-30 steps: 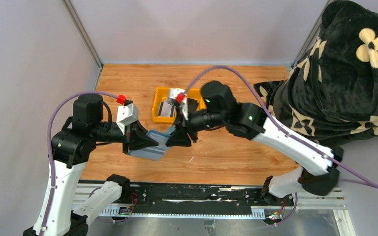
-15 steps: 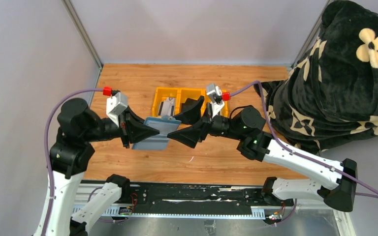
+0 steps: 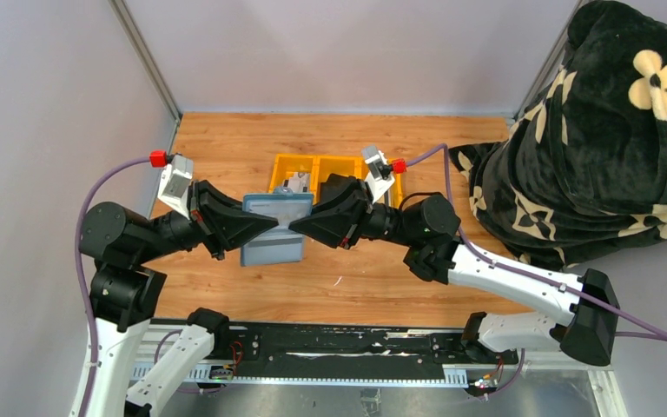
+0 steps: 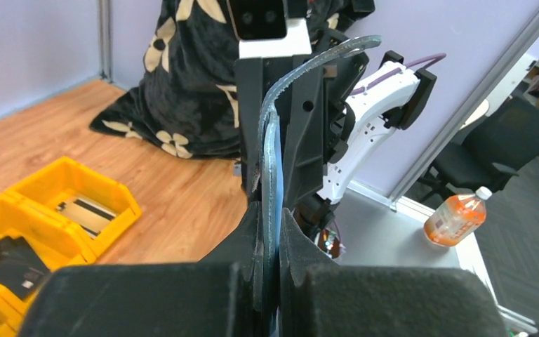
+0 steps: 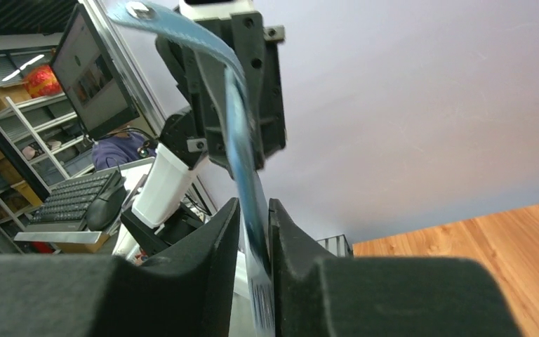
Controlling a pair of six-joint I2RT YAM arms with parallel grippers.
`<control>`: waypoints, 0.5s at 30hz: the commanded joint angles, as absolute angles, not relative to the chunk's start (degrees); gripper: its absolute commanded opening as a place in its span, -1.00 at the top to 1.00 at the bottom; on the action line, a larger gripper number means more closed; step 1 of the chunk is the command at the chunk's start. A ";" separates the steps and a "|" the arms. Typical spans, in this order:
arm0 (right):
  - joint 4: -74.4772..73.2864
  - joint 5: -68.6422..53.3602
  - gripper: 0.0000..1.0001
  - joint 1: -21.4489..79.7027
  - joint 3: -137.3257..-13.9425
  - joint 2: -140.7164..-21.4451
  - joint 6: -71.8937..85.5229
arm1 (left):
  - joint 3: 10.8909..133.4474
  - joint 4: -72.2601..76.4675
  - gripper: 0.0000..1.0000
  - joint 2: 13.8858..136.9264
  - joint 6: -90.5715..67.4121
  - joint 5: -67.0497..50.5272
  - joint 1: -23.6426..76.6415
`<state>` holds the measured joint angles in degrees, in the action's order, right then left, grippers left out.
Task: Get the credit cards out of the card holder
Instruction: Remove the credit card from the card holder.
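Note:
The blue-grey card holder (image 3: 274,248) hangs in the air over the table's middle, held upright. My left gripper (image 3: 263,228) comes in from the left and is shut on the holder's edge (image 4: 272,154), pads tight on both sides (image 4: 269,232). My right gripper (image 3: 302,226) meets it from the right. In the right wrist view its jaws (image 5: 254,225) are closing on the edge of the blue holder (image 5: 240,147).
A yellow tray (image 3: 274,178) stands behind the holder, with a striped card (image 4: 88,210) in one compartment and a black pouch (image 4: 7,261) in another. A black flowered blanket (image 3: 591,148) is heaped at the right. Grey walls close the back and the left side.
The left arm has swung the holder up and toward the tray. The right gripper rose with the holder and is closing on the holder's right side.

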<state>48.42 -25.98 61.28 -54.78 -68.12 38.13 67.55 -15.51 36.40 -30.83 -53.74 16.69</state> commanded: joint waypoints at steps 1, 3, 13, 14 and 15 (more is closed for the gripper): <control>53.68 -27.73 0.54 60.14 -54.15 -67.09 41.41 | 65.33 -13.75 1.00 35.16 -34.06 -52.89 17.05; 53.65 -27.87 0.52 59.76 -53.61 -66.50 42.06 | 64.46 -14.10 1.00 34.57 -34.44 -52.30 17.05; 29.17 -35.19 1.00 56.49 -63.41 -67.44 39.88 | 68.08 -24.51 -0.18 36.50 -24.98 -52.81 17.05; 22.17 -36.30 1.00 56.13 -65.82 -67.27 36.70 | 69.58 -28.66 -0.32 37.33 -21.11 -53.13 17.05; 14.59 -36.65 1.00 55.91 -68.95 -67.28 32.64 | 71.26 -32.71 -0.38 38.22 -17.33 -53.57 17.05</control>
